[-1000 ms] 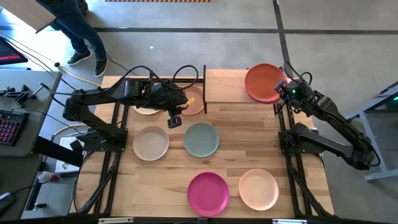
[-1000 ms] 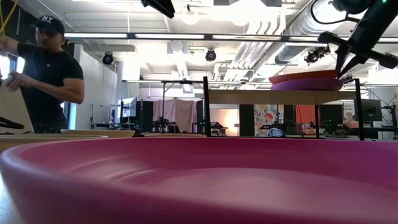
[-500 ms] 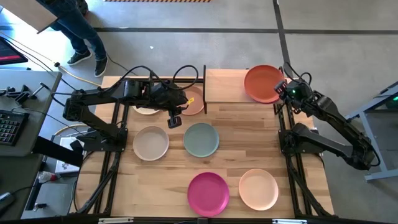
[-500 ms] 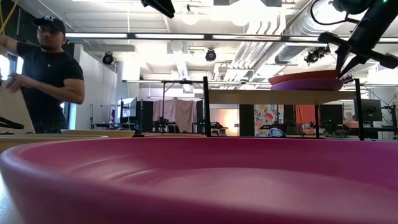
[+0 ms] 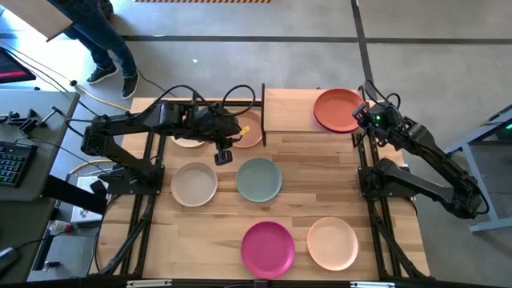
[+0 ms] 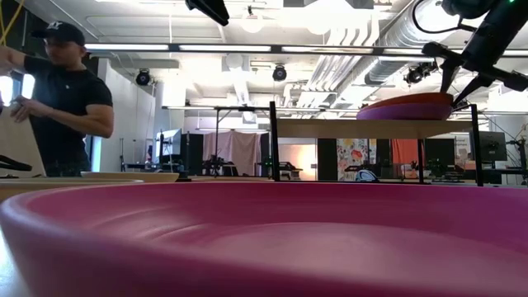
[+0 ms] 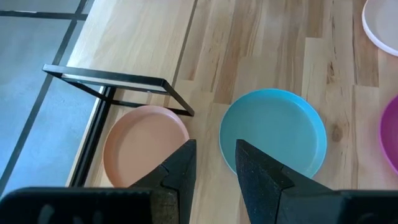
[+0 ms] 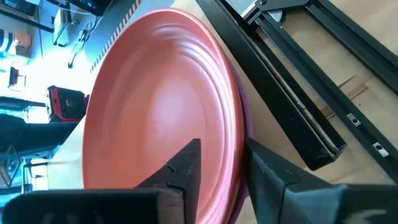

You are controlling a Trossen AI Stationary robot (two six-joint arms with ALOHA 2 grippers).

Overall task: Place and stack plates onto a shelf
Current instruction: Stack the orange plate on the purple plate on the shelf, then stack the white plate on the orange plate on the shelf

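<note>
On the shelf (image 5: 288,110) at the table's far right, a rust-orange plate (image 5: 339,110) lies on a purple plate (image 6: 404,113). My right gripper (image 8: 222,149) is open at the stack's right edge, one finger over the orange plate's rim (image 8: 231,118) and one outside it. My left gripper (image 7: 214,149) hangs open and holds nothing, above the table between a peach plate (image 7: 144,143) and a grey-teal plate (image 7: 273,134). Cream (image 5: 194,183), magenta (image 5: 268,248) and pale pink (image 5: 333,243) plates lie flat on the table.
Another pale plate (image 5: 189,141) shows under the left arm. The shelf's black frame (image 7: 112,81) stands by the peach plate. In the low view the magenta plate (image 6: 264,239) fills the foreground. A person (image 6: 70,99) stands beyond the table's far left.
My right gripper has opened and let go of the rust-orange plate's right rim. The plate, which was tilted with that edge up, has dropped and now lies nearly level on the purple plate.
</note>
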